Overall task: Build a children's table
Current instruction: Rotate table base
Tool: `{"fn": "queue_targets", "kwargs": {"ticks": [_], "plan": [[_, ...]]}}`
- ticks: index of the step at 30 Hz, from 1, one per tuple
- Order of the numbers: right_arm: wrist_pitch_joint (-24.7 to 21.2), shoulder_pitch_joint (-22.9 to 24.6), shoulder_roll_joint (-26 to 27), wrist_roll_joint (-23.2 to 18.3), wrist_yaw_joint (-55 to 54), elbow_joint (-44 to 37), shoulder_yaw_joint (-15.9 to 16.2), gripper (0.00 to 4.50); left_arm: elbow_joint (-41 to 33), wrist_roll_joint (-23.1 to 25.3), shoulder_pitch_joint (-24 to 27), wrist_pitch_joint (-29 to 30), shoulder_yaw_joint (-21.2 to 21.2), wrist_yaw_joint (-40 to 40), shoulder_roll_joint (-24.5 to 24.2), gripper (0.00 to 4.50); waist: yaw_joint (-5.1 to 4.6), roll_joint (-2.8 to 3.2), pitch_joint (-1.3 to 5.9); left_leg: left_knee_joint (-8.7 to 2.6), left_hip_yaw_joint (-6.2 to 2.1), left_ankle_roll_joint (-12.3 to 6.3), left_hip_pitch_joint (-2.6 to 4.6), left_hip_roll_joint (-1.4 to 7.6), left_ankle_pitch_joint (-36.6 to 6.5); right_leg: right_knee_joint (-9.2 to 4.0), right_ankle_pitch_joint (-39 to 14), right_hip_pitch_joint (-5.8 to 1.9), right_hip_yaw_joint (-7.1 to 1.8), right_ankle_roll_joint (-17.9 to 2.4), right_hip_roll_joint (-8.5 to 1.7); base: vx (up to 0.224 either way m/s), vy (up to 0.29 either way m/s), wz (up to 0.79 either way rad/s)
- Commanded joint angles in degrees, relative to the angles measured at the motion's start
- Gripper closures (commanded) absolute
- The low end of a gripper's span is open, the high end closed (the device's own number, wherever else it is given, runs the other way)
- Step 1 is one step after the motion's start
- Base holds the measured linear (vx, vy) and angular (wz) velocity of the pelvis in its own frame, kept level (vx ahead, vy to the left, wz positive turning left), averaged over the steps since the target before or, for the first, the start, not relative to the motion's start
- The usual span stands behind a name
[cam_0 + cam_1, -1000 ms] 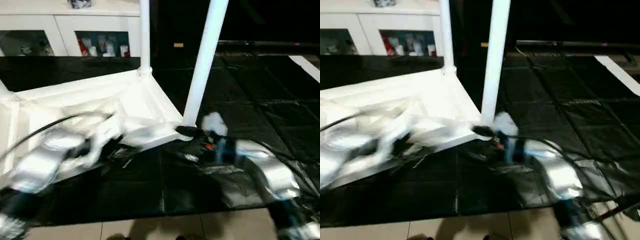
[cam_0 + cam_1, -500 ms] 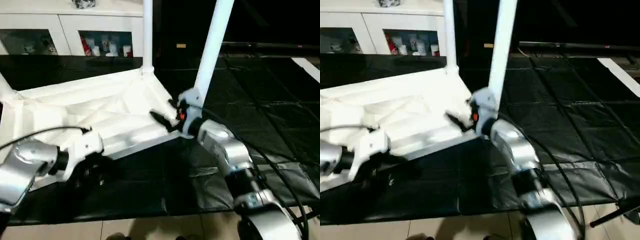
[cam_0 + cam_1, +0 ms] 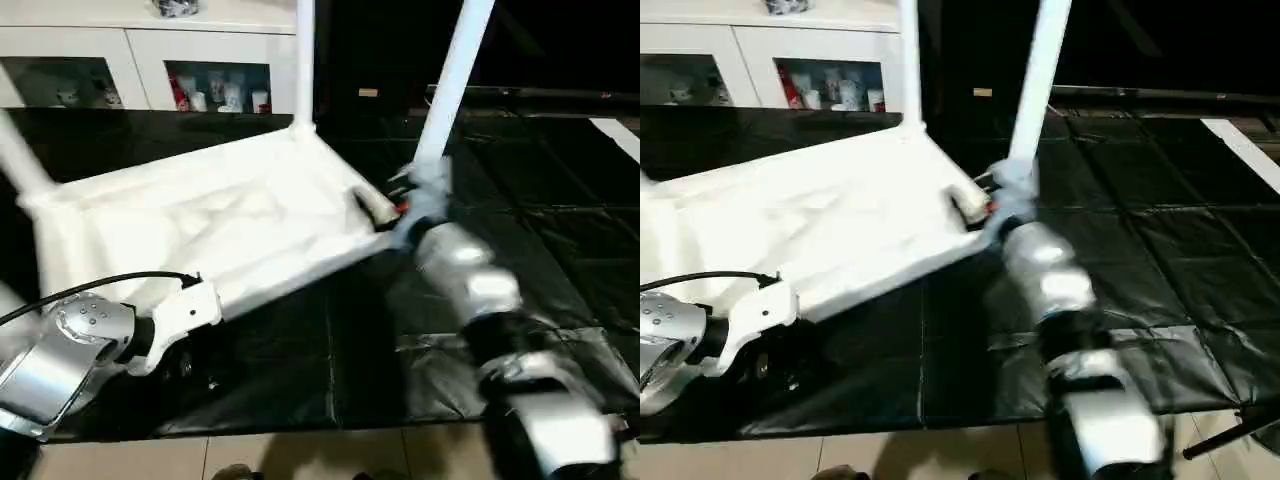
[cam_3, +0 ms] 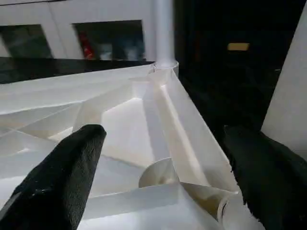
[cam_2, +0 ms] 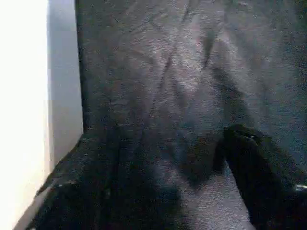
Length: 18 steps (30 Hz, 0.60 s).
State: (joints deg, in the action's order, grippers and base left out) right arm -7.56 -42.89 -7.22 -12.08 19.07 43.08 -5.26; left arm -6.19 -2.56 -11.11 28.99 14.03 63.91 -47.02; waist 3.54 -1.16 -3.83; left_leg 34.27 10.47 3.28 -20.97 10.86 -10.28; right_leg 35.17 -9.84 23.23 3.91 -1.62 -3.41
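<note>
Table (image 3: 220, 225) upside down on black mat (image 3: 560, 230), legs (image 3: 452, 85) up.
Light, stiff, slick plastic, I judge; grip corner rim. My right gripper (image 4: 158, 167) gapes wide, empty; left gripper (image 5: 163, 191) parted, empty.

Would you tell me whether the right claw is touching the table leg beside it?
Cannot tell. In the right wrist view the right claw stands open around the tabletop's corner, with the leg behind one finger, hiding any gap.

My right pincer (image 4: 158, 191) now sits raised at the tabletop's (image 3: 200, 220) near corner by the leg (image 3: 450, 85); my left pincer (image 5: 158, 191) is off the rim, over the black mat (image 3: 300, 360).
</note>
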Motion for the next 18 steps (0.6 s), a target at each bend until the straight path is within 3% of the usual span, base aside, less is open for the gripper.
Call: {"fn": "queue_targets", "kwargs": {"ticks": [1,5,10,12,16,18], "plan": [[1.48,-0.90,-2.18,0.13,-1.79,1.35,-3.03,0.00,0.91,0.79,-0.68,-0.66,-1.14,-1.11,-0.10,0.31,-0.41,1.08,3.79,-4.39,-0.99,3.14,1.25,2.04,-17.00,-4.51,-20.35,-2.02,-3.26,-8.62,-4.24,0.000,0.000,0.00],[2.83,-1.61,-3.63,0.04,-1.70,3.00,-3.71,0.00,1.89,1.25,-0.70,-2.01,-1.77,-2.62,0.00,0.02,-0.36,1.34,3.96,-4.30,-0.98,2.93,1.18,2.07,-15.81,-4.17,-17.66,-2.05,-3.15,-9.59,-4.16,0.000,0.000,0.00],[3.35,-0.80,-4.21,-0.04,0.42,2.34,-3.24,0.00,2.08,-0.05,0.23,-2.63,-3.80,-3.15,-0.31,0.02,-0.36,1.12,4.07,-4.15,-0.85,2.38,0.99,1.97,-14.63,-4.02,-15.73,-2.37,-3.13,-10.21,-4.14,0.000,0.000,0.00],[1.94,1.31,-4.34,-0.50,4.77,-0.99,-1.46,0.00,0.77,-5.11,1.75,-0.85,-8.40,-1.33,-0.67,0.02,-0.35,1.35,4.00,-4.15,-0.87,2.08,0.90,1.96,-14.66,-4.05,-15.70,-2.43,-3.11,-10.31,-4.14,0.000,0.000,0.00],[0.55,3.60,-4.77,0.31,7.64,-4.26,0.81,0.00,0.23,-8.47,3.04,1.55,-11.93,1.50,-2.90,0.02,-0.60,1.17,3.96,-4.24,-0.85,1.51,1.03,1.94,-15.11,-4.07,-16.07,-2.30,-3.06,-10.68,-3.92,0.000,0.000,0.00],[-1.11,5.84,-5.17,0.19,9.79,-7.15,2.14,0.00,1.12,-9.57,4.88,2.92,-14.26,4.68,-6.96,0.02,-0.56,1.38,3.75,-4.31,-0.94,1.57,1.06,1.93,-16.09,-4.31,-17.45,-2.19,-3.03,-10.51,-3.94,0.000,0.000,0.00]]}}
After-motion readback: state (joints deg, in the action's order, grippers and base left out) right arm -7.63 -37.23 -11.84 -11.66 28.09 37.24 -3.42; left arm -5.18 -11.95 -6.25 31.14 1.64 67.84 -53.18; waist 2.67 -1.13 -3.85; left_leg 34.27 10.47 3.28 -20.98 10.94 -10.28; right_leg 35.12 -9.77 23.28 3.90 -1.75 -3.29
